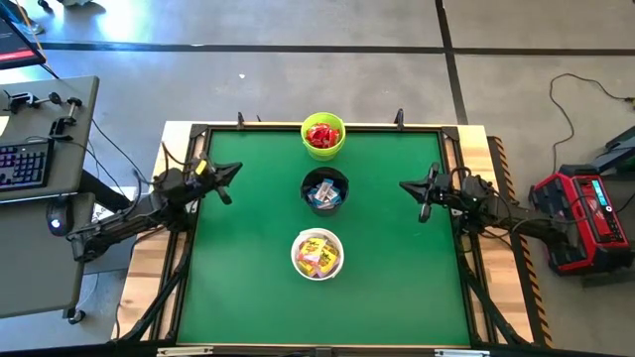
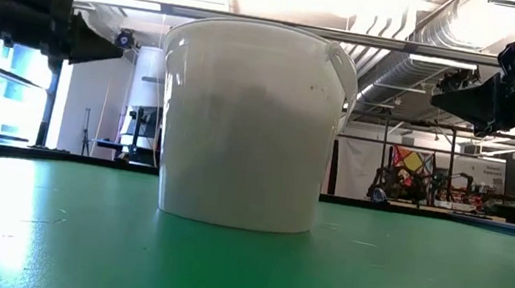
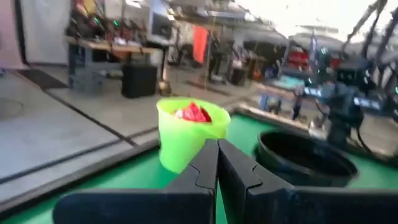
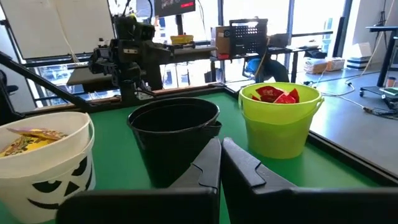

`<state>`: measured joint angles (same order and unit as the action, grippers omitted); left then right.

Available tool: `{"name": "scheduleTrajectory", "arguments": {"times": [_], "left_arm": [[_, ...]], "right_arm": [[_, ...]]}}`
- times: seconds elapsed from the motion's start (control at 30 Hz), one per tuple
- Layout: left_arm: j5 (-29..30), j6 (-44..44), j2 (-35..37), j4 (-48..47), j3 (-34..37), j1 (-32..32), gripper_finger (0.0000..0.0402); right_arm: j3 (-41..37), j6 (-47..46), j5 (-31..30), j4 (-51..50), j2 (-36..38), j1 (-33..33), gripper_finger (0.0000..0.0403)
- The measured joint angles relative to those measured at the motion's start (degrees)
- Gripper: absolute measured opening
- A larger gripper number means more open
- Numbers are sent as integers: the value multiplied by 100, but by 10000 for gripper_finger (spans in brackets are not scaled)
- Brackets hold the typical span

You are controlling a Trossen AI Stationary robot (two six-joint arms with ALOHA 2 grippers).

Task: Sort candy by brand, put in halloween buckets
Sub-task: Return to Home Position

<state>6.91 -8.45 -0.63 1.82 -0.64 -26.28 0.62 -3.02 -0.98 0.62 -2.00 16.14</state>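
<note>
Holding left gripper [image 1: 236, 171] pinched shut and empty above the green table [image 1: 248, 283] at centre left of the overhead frame, and right gripper [image 1: 404, 185] likewise closed and empty at centre right. Displaying between them, top to bottom: red candy [image 1: 322, 134] in the lime green bucket [image 1: 340, 141], blue-and-white candy [image 1: 324, 192] in the black bucket [image 1: 308, 183], yellow candy [image 1: 318, 255] in the white bucket [image 1: 297, 256].

The lime green bucket [image 1: 323, 147], the black bucket [image 1: 324, 204] and the white bucket [image 1: 299, 260] are set upright in a line down the middle of the worktop [image 1: 248, 268]. Red candy [image 1: 322, 133] is heaped in the first, blue-and-white candy [image 1: 324, 192] lies in the second, and yellow candy [image 1: 317, 255] fills the third.
</note>
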Motion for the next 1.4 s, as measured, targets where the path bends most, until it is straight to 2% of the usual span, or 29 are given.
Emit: {"name": "scheduleTrajectory", "arguments": {"times": [0.2, 0.27, 0.37, 0.6, 1.4], "left_arm": [[923, -32, -40, 112, -4, -6, 0], [1037, 8, -98, 125, -4, -6, 1], [1029, -322, -158, 121, -4, 7, 1], [1027, 19, -209, 120, -4, 7, 1], [1019, 11, -209, 121, -4, 9, 1]], "right_arm": [[0, 179, 54, -2, -44, 48, 0], [0, 178, 55, -2, -70, 48, 0], [0, 180, 55, -2, -68, 48, 0], [0, 155, 55, -2, -68, 48, 0], [0, 154, 57, 0, -68, 48, 0]]}}
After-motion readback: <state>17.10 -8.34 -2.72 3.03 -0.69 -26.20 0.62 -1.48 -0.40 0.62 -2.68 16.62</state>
